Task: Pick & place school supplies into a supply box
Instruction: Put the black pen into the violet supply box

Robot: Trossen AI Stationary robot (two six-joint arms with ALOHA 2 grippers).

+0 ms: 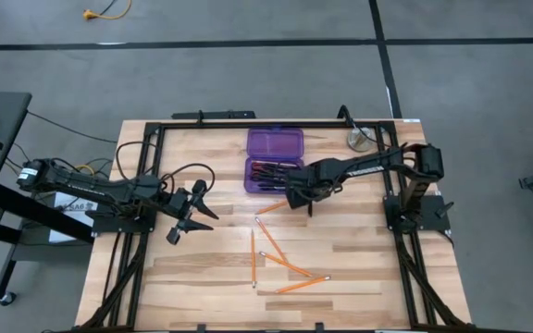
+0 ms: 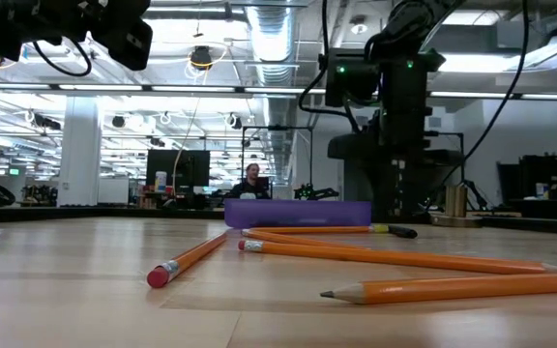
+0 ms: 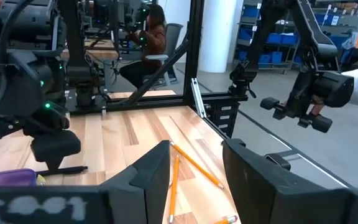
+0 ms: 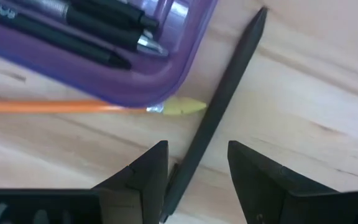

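The purple supply box point(image 1: 274, 159) lies open at the table's far middle, with black pens point(image 4: 98, 28) in its tray. My right gripper point(image 4: 197, 149) points down, open, just off the box's near right corner. A black pen point(image 4: 235, 74) lies on the table and runs between its two fingers. An orange pencil point(image 4: 55, 107) lies along the box's near wall. Several more orange pencils point(image 1: 271, 254) lie scattered on the near middle of the table. My left gripper point(image 1: 191, 215) hovers open at the left, pointing level toward them.
A round silver disc point(image 1: 359, 139) sits at the far right, beside the black frame rail. The box's lid point(image 1: 276, 141) lies flat on the far side of the tray. Bare wood spreads along the near edge and to the left of the pencils.
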